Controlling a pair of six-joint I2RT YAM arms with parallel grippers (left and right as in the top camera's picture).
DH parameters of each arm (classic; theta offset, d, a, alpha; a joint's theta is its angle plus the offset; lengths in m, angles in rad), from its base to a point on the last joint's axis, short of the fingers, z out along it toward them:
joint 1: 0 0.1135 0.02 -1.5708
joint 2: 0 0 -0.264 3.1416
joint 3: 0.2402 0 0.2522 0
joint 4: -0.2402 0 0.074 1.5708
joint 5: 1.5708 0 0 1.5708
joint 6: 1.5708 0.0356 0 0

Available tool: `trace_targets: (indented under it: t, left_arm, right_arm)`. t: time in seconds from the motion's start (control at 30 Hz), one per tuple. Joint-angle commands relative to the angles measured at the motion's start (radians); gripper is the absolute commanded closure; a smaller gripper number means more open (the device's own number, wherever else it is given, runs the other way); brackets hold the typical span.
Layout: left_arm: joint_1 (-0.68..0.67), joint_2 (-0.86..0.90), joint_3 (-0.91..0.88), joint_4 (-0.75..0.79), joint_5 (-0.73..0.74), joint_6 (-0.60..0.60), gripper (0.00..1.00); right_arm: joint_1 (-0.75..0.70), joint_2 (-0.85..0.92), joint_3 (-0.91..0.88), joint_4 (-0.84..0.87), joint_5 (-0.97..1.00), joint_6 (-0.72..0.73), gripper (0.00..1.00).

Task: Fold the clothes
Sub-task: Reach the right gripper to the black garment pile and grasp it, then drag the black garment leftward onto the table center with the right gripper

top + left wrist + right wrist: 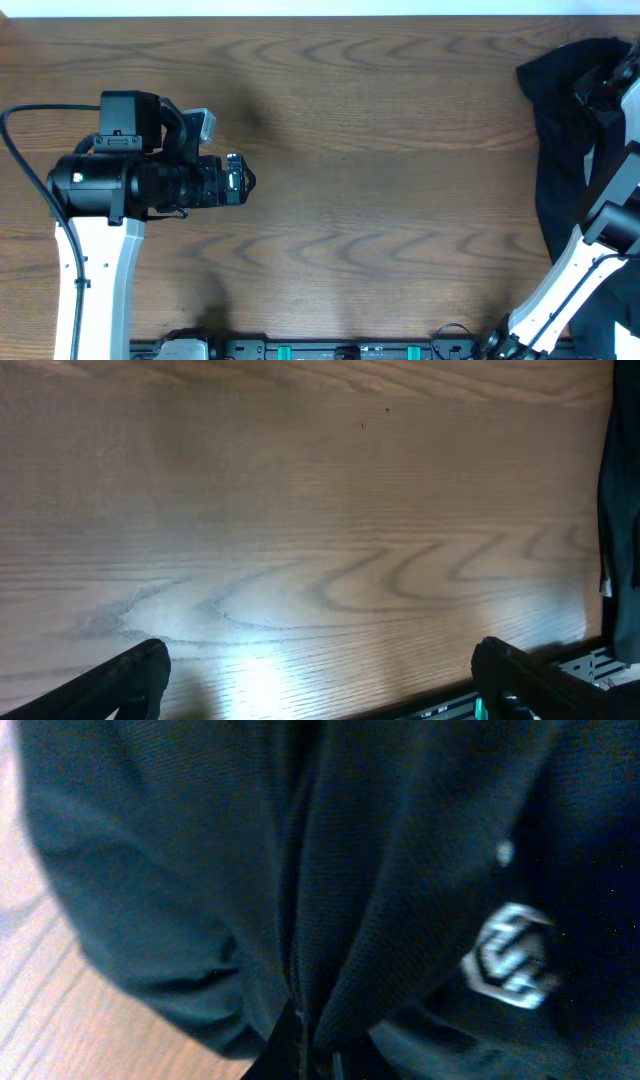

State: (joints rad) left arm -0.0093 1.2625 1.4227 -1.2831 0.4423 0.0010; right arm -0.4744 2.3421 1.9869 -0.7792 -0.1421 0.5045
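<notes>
Clothes (560,130): black, bunched at the far right corner of the table (380,200), lying beneath my right arm.
Right gripper (300,1058): as far as I can make out, fingers pinched together on a gathered fold of the clothes.
Logo (510,960): white, just right of that fold.
Left gripper (243,180): fingers (125,680) spread wide, holding nothing, over bare wood, well apart from the clothes.

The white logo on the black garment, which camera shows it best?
Right wrist view: the white logo sits close up, slightly blurred, on the black garment. Overhead shows the garment bunched at the right end of the table, no logo visible. Left wrist catches only a dark sliver at its right edge.
</notes>
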Motion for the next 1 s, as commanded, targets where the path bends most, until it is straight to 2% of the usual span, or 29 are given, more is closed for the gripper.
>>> trace_targets:
  t: [0.0, 0.17, 0.43, 0.7, 0.97]
  left_arm:
    - [0.003, -0.002, 0.016, -0.003, 0.01, 0.013, 0.02]
    - [0.003, -0.002, 0.016, -0.003, 0.01, 0.013, 0.02]
    - [0.003, -0.004, 0.017, -0.003, 0.01, 0.013, 0.02]
    - [0.004, -0.071, 0.052, -0.003, 0.01, 0.005, 0.02]
    - [0.024, -0.186, 0.244, -0.003, 0.004, 0.005, 0.02]
  right_arm:
    - [-0.002, -0.098, 0.057, 0.004, -0.231, -0.123, 0.99]
    - [0.019, -0.278, 0.069, -0.012, -0.413, -0.217, 0.99]
    - [0.105, -0.465, 0.069, -0.104, -0.416, -0.252, 0.99]
    - [0.272, -0.504, 0.069, -0.143, -0.51, -0.289, 0.99]
    - [0.561, -0.504, 0.067, -0.196, -0.485, -0.32, 0.99]
